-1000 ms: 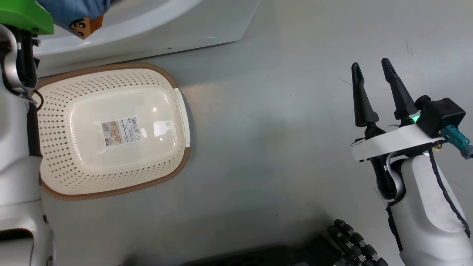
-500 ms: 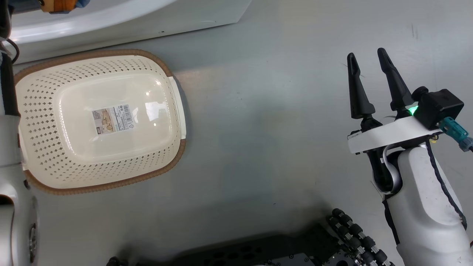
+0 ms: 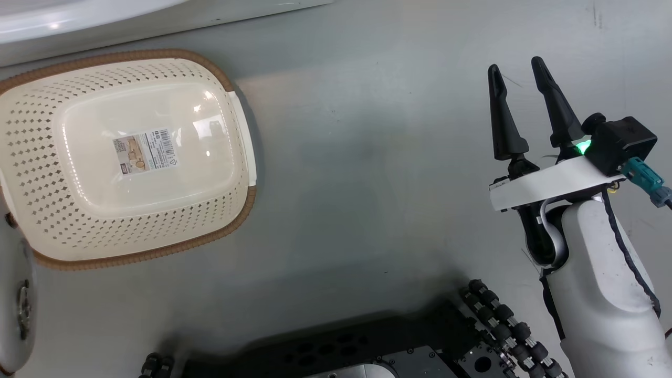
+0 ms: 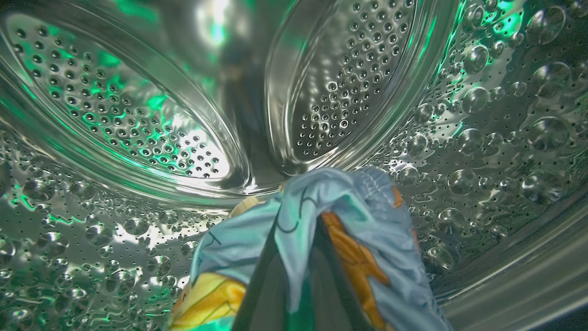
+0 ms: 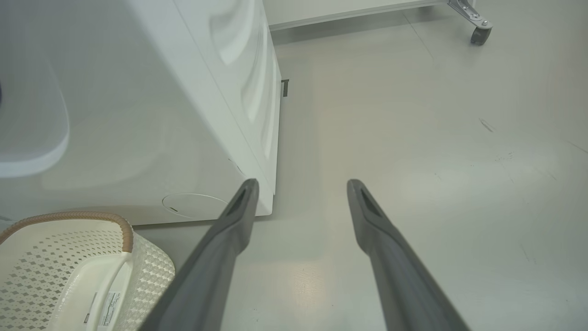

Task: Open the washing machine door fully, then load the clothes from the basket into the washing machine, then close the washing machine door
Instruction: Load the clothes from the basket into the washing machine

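In the left wrist view I am deep inside the washing machine's steel drum (image 4: 115, 115). My left gripper (image 4: 317, 225) is shut on a piece of the clothes (image 4: 372, 216), light-blue fabric with orange figures that drapes over both fingers and hides their tips. The basket (image 3: 31, 173) lies on the floor, with a paper label (image 3: 144, 152) on its bottom and no clothes in it. It also shows in the right wrist view (image 5: 36, 276). My right gripper (image 3: 517, 76) hangs open over bare floor, far right of the basket. The washing machine door is out of view.
The washing machine's white body (image 5: 138, 115) stands just behind the basket, with a round flap (image 5: 193, 204) low on its front. My own dark base with rollers (image 3: 493, 320) fills the near floor. A caster wheel (image 5: 480, 32) sits far off.
The head camera has turned, so the basket sits further left and higher in the picture. The garment and my left wrist have passed out of its top left corner. The right gripper stays open.
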### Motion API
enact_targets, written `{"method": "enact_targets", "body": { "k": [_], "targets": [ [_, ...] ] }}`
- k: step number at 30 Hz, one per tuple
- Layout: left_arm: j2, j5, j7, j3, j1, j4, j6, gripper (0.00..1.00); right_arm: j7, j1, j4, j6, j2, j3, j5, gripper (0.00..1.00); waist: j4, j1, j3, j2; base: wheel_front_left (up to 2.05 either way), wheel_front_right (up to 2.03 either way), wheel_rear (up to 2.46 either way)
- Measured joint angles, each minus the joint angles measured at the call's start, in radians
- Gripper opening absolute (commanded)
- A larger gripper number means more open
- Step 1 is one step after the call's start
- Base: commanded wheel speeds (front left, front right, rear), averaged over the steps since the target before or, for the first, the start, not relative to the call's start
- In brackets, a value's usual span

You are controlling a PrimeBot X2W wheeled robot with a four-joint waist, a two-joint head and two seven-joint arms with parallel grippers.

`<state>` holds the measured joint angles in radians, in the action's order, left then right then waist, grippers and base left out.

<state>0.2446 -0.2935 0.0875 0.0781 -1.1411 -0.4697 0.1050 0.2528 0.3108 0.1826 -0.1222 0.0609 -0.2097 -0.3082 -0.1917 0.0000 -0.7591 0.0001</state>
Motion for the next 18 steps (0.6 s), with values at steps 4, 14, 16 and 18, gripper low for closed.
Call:
{"method": "enact_targets", "body": {
  "k": [4, 14, 16, 18],
  "targets": [
    [0.016, 0.031, -0.05, 0.006, -0.024, -0.014, 0.0, 0.0, 0.0, 0.011, 0.001, 0.0, -0.001, -0.002, -0.002, 1.0, -0.005, 0.0, -0.015, 0.0, 0.0, 0.0, 0.0],
    [0.051, 0.103, -0.211, 0.024, -0.116, -0.018, -0.001, 0.0, 0.0, 0.03, 0.007, 0.0, -0.003, -0.007, -0.009, 1.0, -0.011, 0.0, -0.031, 0.0, 0.0, 0.0, 0.0],
    [0.052, 0.118, -0.24, 0.027, -0.116, -0.03, -0.001, 0.0, 0.0, 0.031, 0.008, 0.0, -0.003, -0.007, -0.009, 1.0, -0.011, 0.0, -0.032, 0.0, 0.0, 0.0, 0.0],
    [0.051, 0.121, -0.253, 0.027, -0.116, -0.036, -0.001, 0.0, 0.0, 0.031, 0.009, 0.0, -0.003, -0.007, -0.009, 1.0, -0.011, 0.0, -0.032, 0.0, 0.0, 0.0, 0.0]
  ]
}}
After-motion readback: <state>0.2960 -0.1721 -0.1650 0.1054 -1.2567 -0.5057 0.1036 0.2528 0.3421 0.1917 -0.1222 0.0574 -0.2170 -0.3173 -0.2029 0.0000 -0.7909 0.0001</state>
